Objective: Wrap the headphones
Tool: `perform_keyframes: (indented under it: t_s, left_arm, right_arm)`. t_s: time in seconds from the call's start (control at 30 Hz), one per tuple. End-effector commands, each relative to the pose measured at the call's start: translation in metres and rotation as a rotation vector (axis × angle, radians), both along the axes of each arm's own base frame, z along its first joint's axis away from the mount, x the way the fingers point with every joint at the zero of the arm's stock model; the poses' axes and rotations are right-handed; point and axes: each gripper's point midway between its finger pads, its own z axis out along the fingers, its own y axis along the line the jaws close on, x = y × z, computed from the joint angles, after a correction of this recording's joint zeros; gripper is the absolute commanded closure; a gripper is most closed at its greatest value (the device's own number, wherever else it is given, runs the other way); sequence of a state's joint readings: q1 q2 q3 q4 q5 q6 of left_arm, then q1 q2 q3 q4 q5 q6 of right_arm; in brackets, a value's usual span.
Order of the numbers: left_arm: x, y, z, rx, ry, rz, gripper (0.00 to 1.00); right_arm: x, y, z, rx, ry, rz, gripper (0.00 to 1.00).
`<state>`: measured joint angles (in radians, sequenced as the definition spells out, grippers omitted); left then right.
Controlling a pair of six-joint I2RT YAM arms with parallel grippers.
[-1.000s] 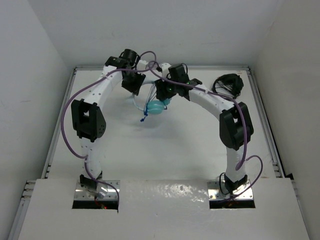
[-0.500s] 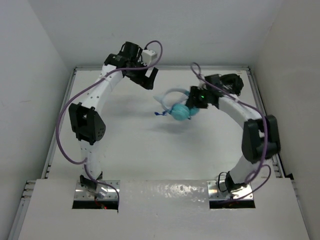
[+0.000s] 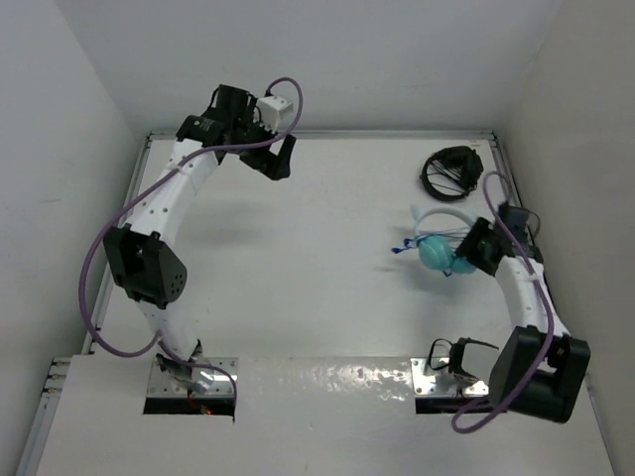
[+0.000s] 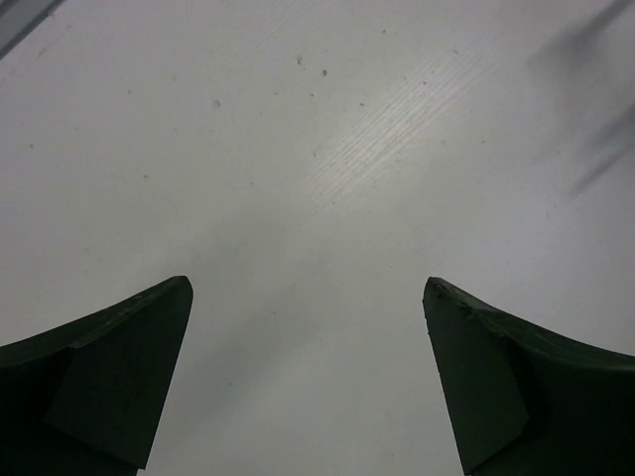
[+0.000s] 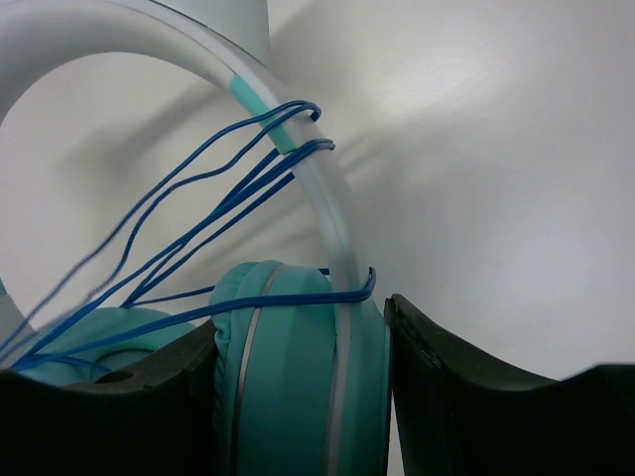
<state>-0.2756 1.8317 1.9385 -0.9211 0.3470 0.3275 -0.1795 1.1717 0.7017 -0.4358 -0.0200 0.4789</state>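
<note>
Headphones (image 3: 434,252), cable (image 5: 198,198) wound, clamped by right gripper (image 5: 298,337) mid-right; left gripper (image 4: 308,288) splayed, empty. Wrap prob done; next: set down, release.

This is looking like a robotics lab, a closed test cell rather than a home or shop. Plain white walls (image 3: 327,59) are boxing in a bare white tabletop (image 3: 327,288), with a metal rail (image 3: 377,132) running along its far edge. The left arm (image 3: 164,193) and right arm (image 3: 526,297) are standing bolted to metal plates (image 3: 189,382) in cut-outs at the near edge, purple cables (image 3: 83,290) looping off them. Wrist cameras are looking out past the left end effector (image 4: 308,377) and right end effector (image 5: 303,337).
</note>
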Motion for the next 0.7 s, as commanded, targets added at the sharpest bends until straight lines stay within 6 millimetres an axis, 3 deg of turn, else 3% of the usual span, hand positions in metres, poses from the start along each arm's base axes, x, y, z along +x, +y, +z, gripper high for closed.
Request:
perform_keyframes:
  t_s: [0.0,0.03,0.27,0.3,0.33,0.37,0.4,0.43,0.5,0.6,0.63,0.67]
  left_arm:
    - [-0.012,0.007,0.059,-0.036,-0.198,-0.006,0.0]
    - [-0.018,0.008,0.05,-0.033,-0.185,-0.009,0.0]
    - [-0.041,0.018,0.059,-0.022,-0.226,-0.004,0.0]
    - [-0.042,0.021,0.052,-0.011,-0.218,0.007,0.0]
    - [-0.045,0.023,0.056,-0.012,-0.232,0.015,0.0]
    - [-0.045,0.024,0.055,-0.009,-0.234,0.02,0.0]
    - [-0.045,0.025,0.055,-0.006,-0.236,0.026,0.0]
    - [-0.047,0.028,0.051,0.006,-0.232,0.033,0.0]
    - [-0.051,0.03,0.048,0.017,-0.225,0.029,0.0]
    - [-0.055,0.035,0.042,0.04,-0.223,0.034,0.0]
    - [-0.055,0.039,0.041,0.052,-0.226,0.048,0.0]
    - [-0.056,0.041,0.043,0.054,-0.235,0.056,0.0]
  right_arm:
    - [-0.018,-0.051,-0.001,0.019,-0.046,-0.266,1.0]
    - [-0.025,-0.057,-0.006,0.039,-0.039,-0.303,1.0]
    - [-0.049,-0.085,-0.021,0.028,-0.018,-0.51,1.0]
    - [-0.055,-0.089,-0.025,0.008,-0.004,-0.541,1.0]
    - [-0.063,-0.101,-0.027,-0.046,0.01,-0.597,0.9]
    - [-0.068,-0.104,-0.029,-0.058,0.019,-0.627,0.89]
    - [-0.071,-0.107,-0.03,-0.06,0.021,-0.653,0.48]
    - [-0.073,-0.107,-0.029,-0.054,0.017,-0.677,0.29]
    - [-0.075,-0.11,-0.021,-0.069,0.007,-0.689,0.01]
    - [-0.071,-0.123,0.017,-0.145,-0.077,-0.697,0.01]
    - [-0.067,-0.128,0.044,-0.171,-0.156,-0.709,0.01]
    - [-0.067,-0.129,0.057,-0.182,-0.191,-0.721,0.01]
